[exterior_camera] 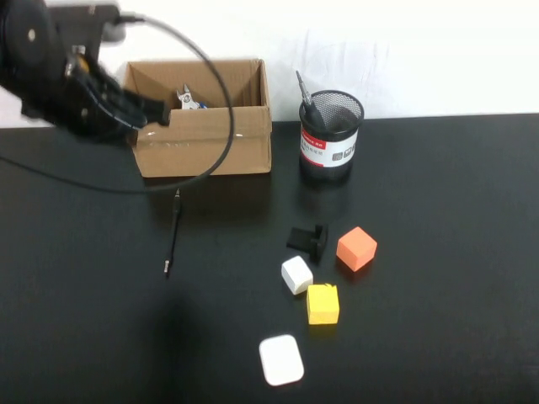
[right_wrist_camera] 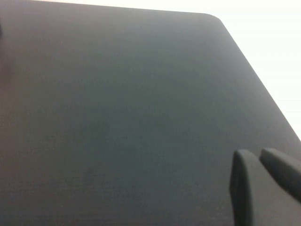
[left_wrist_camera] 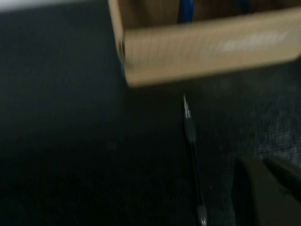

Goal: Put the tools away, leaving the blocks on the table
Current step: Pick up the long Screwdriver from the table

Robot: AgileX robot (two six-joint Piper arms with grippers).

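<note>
Left claw (exterior_camera: 160, 114) pressed together, empty, beside box (exterior_camera: 202, 143); driver (exterior_camera: 173, 234) lies below it on bench (exterior_camera: 438, 210), axis pointing at box. Right claw (right_wrist_camera: 263, 165) pressed together, parked.

A matt black flat worktop (exterior_camera: 455, 252) is seen. On it, an orange cube (exterior_camera: 356, 247), a yellow cube (exterior_camera: 322, 304) and a white cube (exterior_camera: 296, 274) are shown. A plain brown cardboard box (exterior_camera: 205, 139) and a black mesh cup (exterior_camera: 331, 135) banded white and red are seen far.

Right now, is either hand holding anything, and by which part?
Nothing is held. The left hand is shut and empty at the front wall of the brown cardboard box. The right hand is shut over the bare black table.
</note>
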